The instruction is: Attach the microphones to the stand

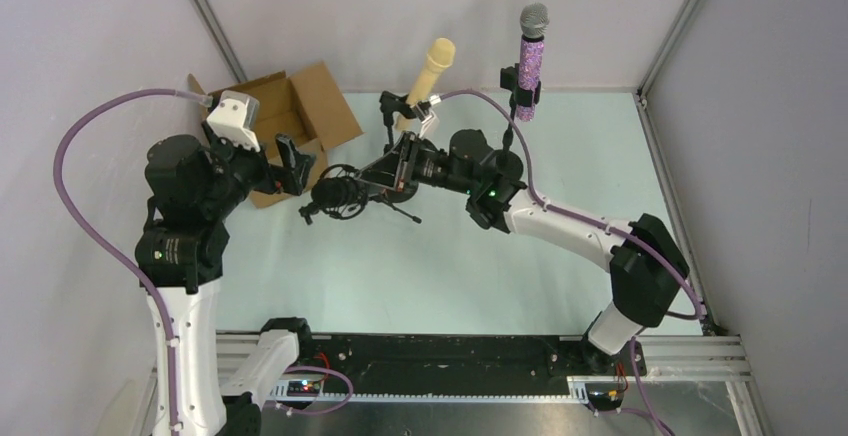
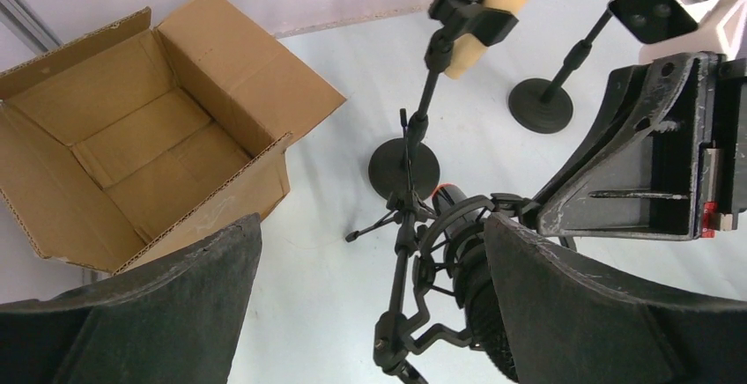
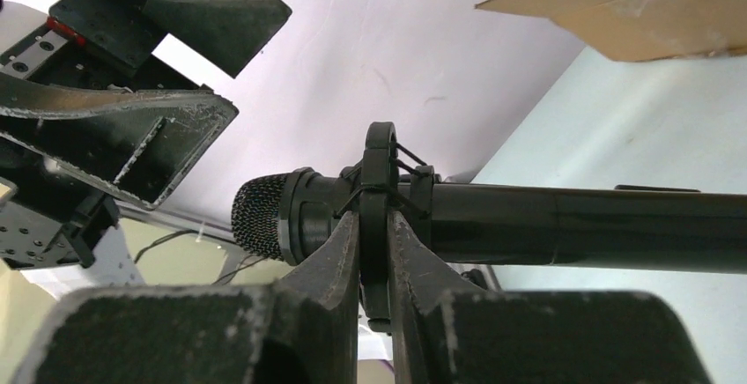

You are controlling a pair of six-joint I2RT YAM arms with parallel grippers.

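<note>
The black microphone [image 1: 335,194] with an orange end [image 2: 446,194] stands upright in the shock mount of a small tripod stand [image 2: 403,243]. My right gripper [image 3: 375,225] is shut on the mount's ring [image 3: 380,151]; the microphone's black barrel [image 3: 573,234] runs off to the right there. My left gripper [image 2: 370,234] is open, its right finger [image 2: 599,313] close beside the mesh head; it also shows in the top view [image 1: 293,162]. The cream microphone [image 1: 431,69] sits in a stand's clip [image 2: 471,16]. The purple glitter microphone [image 1: 530,56] stands upright in its clip.
An open cardboard box [image 2: 132,146] lies at the back left, next to my left gripper. Two round stand bases [image 2: 403,166] [image 2: 540,105] rest on the pale table behind the tripod. White walls enclose the table on three sides.
</note>
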